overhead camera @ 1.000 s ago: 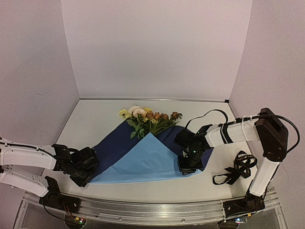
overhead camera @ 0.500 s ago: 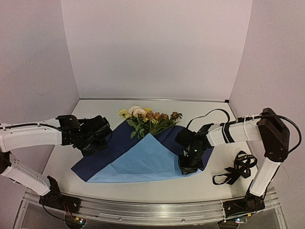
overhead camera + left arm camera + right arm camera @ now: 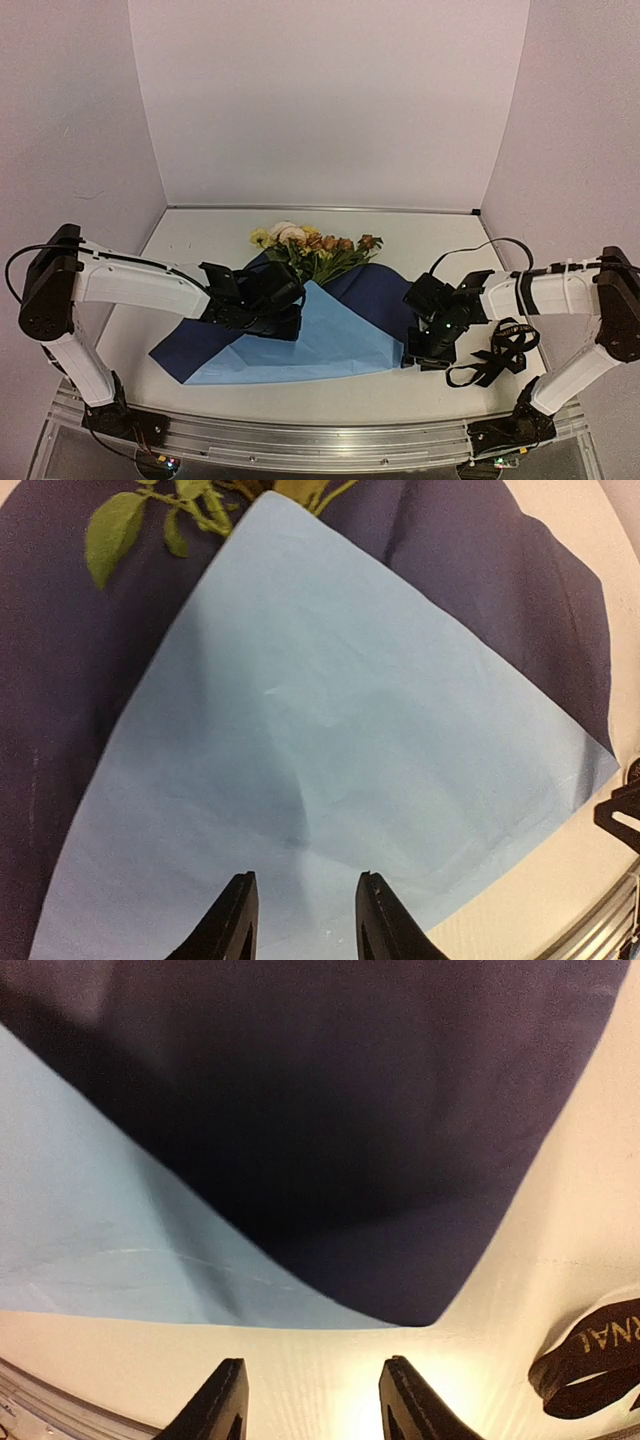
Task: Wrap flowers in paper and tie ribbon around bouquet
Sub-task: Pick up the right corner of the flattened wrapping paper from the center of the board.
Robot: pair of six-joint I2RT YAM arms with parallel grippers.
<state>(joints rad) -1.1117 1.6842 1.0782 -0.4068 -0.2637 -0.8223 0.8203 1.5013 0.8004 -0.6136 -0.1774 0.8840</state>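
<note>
I read "RNAL" on the narrow black fabric ribbon [image 3: 603, 1337] only through my right wrist view; left pincer [image 3: 303, 920] and right pincer [image 3: 312, 1405] gape, holding nothing.

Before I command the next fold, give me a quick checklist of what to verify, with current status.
1. Left gripper empty, jaws apart above the paper's light blue flap: ok.
2. Right gripper empty, jaws apart over the table beside the paper's corner: ok.
3. Blooms of the flowers poking out beyond the paper: ok.
4. Paper wrapped into a cone: not ok, only one flap folded over.
5. Lie of the flowers under the flap: cannot tell, hidden.
6. The ribbon off the paper, to its right: ok.
</note>
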